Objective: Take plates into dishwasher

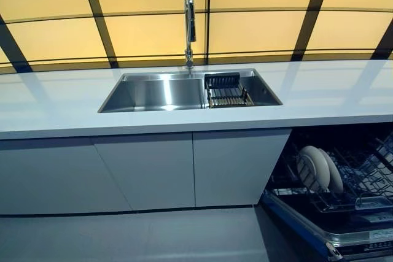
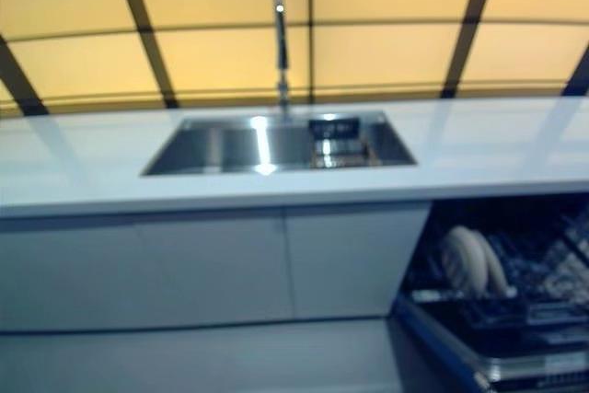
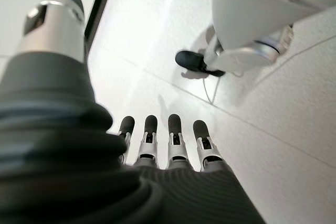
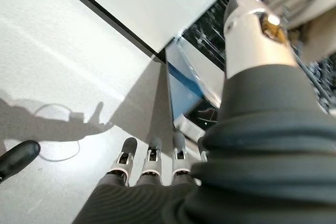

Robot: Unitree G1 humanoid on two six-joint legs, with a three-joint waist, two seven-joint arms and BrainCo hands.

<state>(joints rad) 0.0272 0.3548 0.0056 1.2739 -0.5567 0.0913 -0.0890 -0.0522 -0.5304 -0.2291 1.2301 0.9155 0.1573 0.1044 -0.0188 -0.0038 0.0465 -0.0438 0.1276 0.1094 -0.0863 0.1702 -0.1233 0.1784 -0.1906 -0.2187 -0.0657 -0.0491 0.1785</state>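
Two white plates (image 1: 316, 167) stand upright side by side in the lower rack (image 1: 368, 182) of the open dishwasher at the lower right, under the counter. No plate shows on the counter or in the sink. Of my hands, only the right one's fingertips show in the left eye view, at the bottom edge. In the left wrist view my left hand (image 3: 176, 129) hangs over the floor with straight fingers and holds nothing. In the right wrist view my right hand (image 4: 152, 156) also hangs with straight fingers and is empty, near the lowered dishwasher door (image 4: 189, 87).
A long white countertop (image 1: 61, 102) holds a steel sink (image 1: 159, 90) with a dark drying rack (image 1: 226, 93) inside and a tall faucet (image 1: 190, 23) behind. Closed grey cabinet doors (image 1: 147, 170) sit below. The dishwasher door (image 1: 319, 231) juts out over the floor.
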